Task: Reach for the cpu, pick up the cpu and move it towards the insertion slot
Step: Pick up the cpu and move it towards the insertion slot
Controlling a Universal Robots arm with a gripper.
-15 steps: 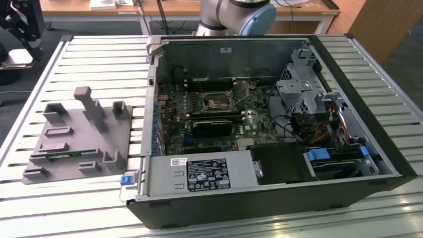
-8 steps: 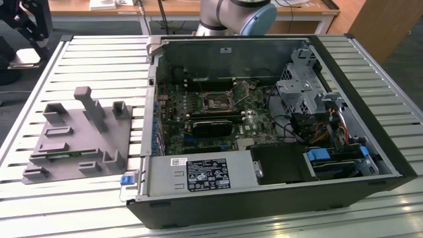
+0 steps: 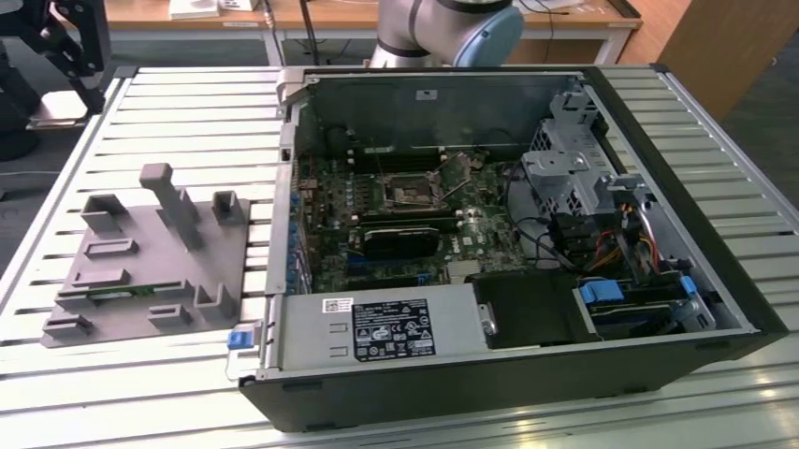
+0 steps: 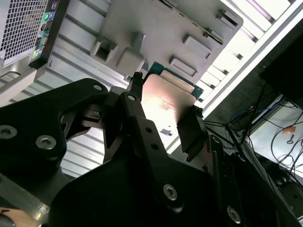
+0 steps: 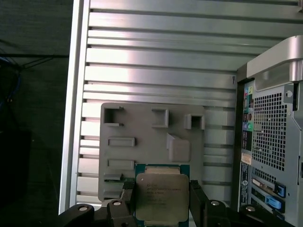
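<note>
Above the grey tray [image 5: 144, 126], outside the computer case [image 5: 271, 142], the gripper [image 5: 162, 191] pinches the cpu [image 5: 160, 197].

In first wrist view the cpu [image 5: 159, 201] has one edge cut by the pic's border, and both side edges are tucked behind the gripper [image 5: 162, 189] fingers [image 5: 129, 191]. In second wrist view, black finger links cover only the chip's side edges. The gray fixture plate [image 5: 151, 137] is partly hidden behind the cpu. Exterior view: arm [image 3: 443, 33] cut off at top edge, insertion slot [image 3: 413, 190] too small to tell what's inside.
</note>
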